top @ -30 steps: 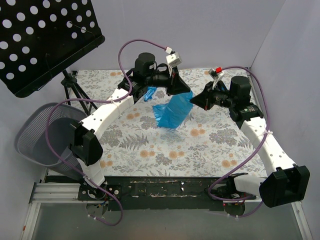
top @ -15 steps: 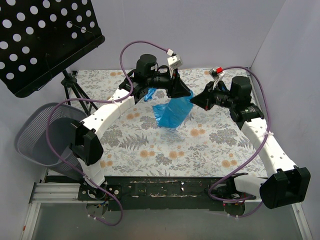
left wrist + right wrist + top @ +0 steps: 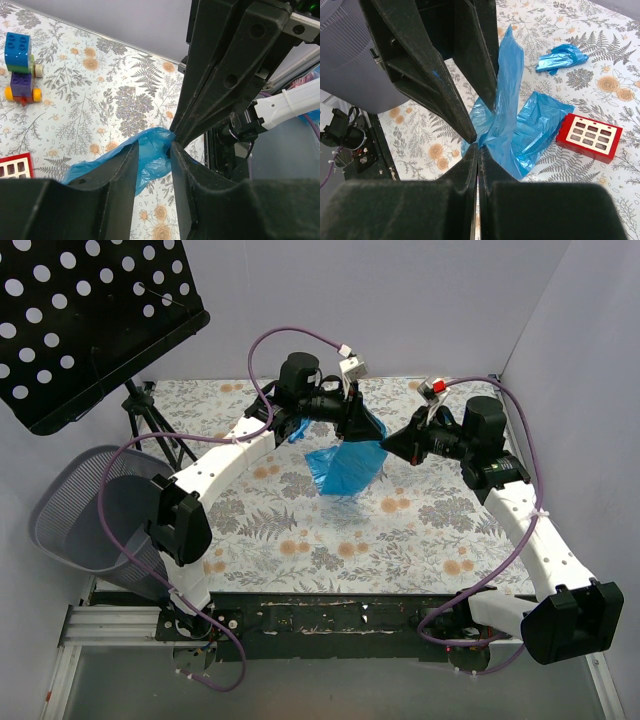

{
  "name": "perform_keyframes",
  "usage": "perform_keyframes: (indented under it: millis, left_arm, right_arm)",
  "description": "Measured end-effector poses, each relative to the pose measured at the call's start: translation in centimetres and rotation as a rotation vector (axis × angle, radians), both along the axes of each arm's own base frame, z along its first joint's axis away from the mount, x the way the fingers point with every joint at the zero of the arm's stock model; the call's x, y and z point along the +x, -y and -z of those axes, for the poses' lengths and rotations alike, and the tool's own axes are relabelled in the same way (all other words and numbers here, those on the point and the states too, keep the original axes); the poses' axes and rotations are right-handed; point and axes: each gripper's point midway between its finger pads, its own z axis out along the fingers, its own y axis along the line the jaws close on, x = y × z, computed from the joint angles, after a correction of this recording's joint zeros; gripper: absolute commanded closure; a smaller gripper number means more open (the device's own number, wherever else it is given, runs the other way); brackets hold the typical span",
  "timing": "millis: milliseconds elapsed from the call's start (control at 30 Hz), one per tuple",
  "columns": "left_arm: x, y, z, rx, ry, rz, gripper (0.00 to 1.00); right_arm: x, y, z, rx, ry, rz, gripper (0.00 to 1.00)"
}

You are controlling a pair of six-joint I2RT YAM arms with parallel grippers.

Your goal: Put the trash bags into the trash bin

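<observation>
The blue trash bag (image 3: 345, 468) hangs over the middle of the table, and its lower end lies on the cloth. My right gripper (image 3: 388, 447) is shut on its bunched top, as the right wrist view (image 3: 477, 147) shows. My left gripper (image 3: 368, 428) is open, and its fingers stand on either side of the same top fold (image 3: 154, 147). A second small blue bag scrap (image 3: 298, 428) lies on the table behind the left arm. The grey mesh trash bin (image 3: 85, 510) stands off the table's left edge.
A black perforated music stand (image 3: 90, 320) on a tripod fills the back left. A red block (image 3: 590, 135) lies beside the bag. A toy-brick car (image 3: 20, 65) stands further off. Walls close the back and the right side.
The left arm has shifted a little lower and the right gripper has barely moved. The two grippers now meet at the bag's top, and the bag stays lifted.
</observation>
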Motion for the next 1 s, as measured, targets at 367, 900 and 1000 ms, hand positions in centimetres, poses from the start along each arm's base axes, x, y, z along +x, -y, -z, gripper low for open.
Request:
perform_keyframes:
  millis: [367, 900, 1000]
  left_arm:
    - [-1.3, 0.5, 0.7, -0.011, -0.044, 0.101, 0.83]
    - [-1.7, 0.2, 1.0, -0.024, -0.069, 0.149, 1.00]
    - [-0.4, -0.2, 2.3, 0.022, -0.049, 0.079, 1.00]
  right_arm:
    - [-0.4, 0.0, 0.5, -0.009, 0.006, -0.016, 0.99]
    - [-1.1, 0.2, 0.8, -0.039, 0.051, -0.042, 0.99]
    - [-1.1, 0.4, 0.8, -0.049, 0.055, -0.026, 0.99]
